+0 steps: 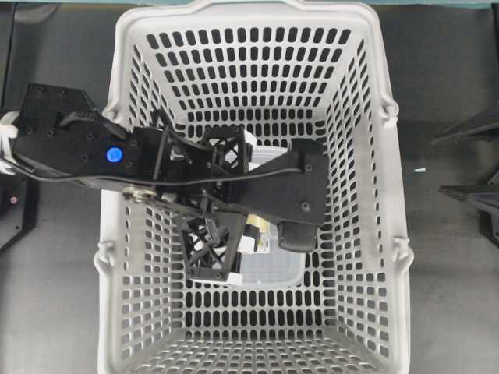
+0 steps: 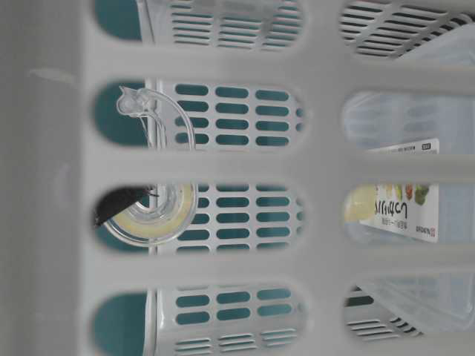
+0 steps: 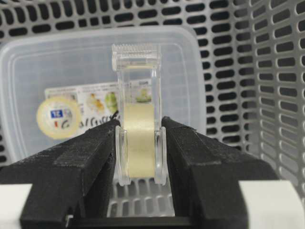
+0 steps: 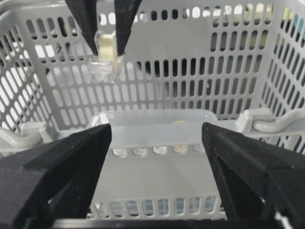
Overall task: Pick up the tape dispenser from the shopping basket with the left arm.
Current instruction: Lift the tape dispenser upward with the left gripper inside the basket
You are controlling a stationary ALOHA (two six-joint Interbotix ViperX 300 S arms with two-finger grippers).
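The tape dispenser [image 3: 138,119] is a clear plastic holder with a pale yellow roll, standing upright between my left gripper's [image 3: 139,143] black pads. The left gripper is shut on it and holds it above the floor of the light-grey shopping basket [image 3: 267,71]. The right wrist view shows the dispenser [image 4: 106,47] pinched between the left fingers [image 4: 86,19], up near the far wall. It also shows through a slot in the table-level view [image 2: 152,215]. In the overhead view the left arm [image 1: 115,154] reaches into the basket [image 1: 117,93] and partly hides the dispenser. My right gripper [image 4: 156,167] is open and empty outside the basket.
A flat translucent box with a printed label [image 3: 57,62] lies on the basket floor below the dispenser; it also shows in the overhead view [image 1: 273,273]. Basket walls stand close on all sides. The right gripper [image 1: 438,165] sits over the dark table to the basket's right.
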